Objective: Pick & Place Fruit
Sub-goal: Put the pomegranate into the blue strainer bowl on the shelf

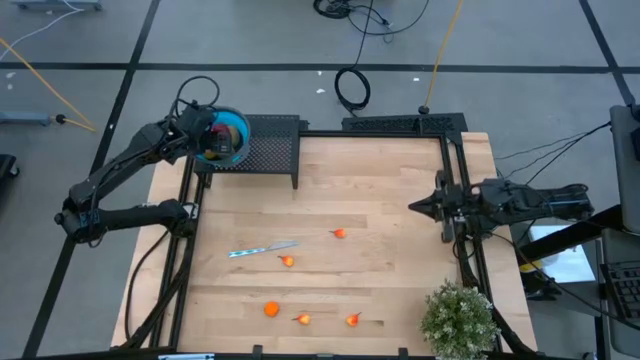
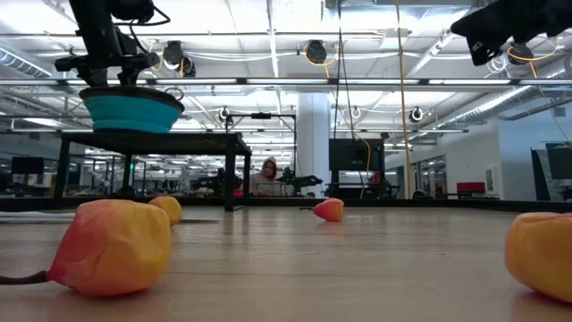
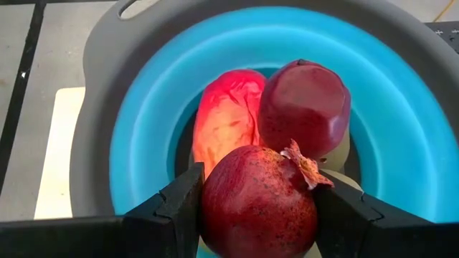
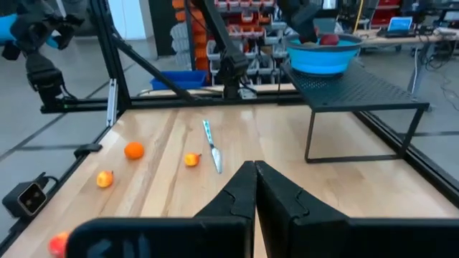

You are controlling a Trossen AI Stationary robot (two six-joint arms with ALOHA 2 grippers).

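The bowl [image 1: 228, 136] is parked on the rack [image 1: 268, 148] at the counter's [image 1: 390, 200] back-left corner. Fruit is piled inside it. Small fruits [image 1: 287, 261] and a knife [image 1: 262, 249] are scattered out front.

Lighting even and bright throughout, from overhead ceiling lamps [image 2: 315, 51] that show as glare spots in the low view. Shadows on the table [image 1: 380, 250] faint and soft. Low view: nearest fruit [image 2: 112, 248] out of focus, background hall moderately sharp. Left wrist view: pomegranate [image 3: 259, 211] sharp, mild sheen on the bowl [image 3: 401, 129]. Right wrist view: nearest fingers [image 4: 240, 193] slightly blurred.
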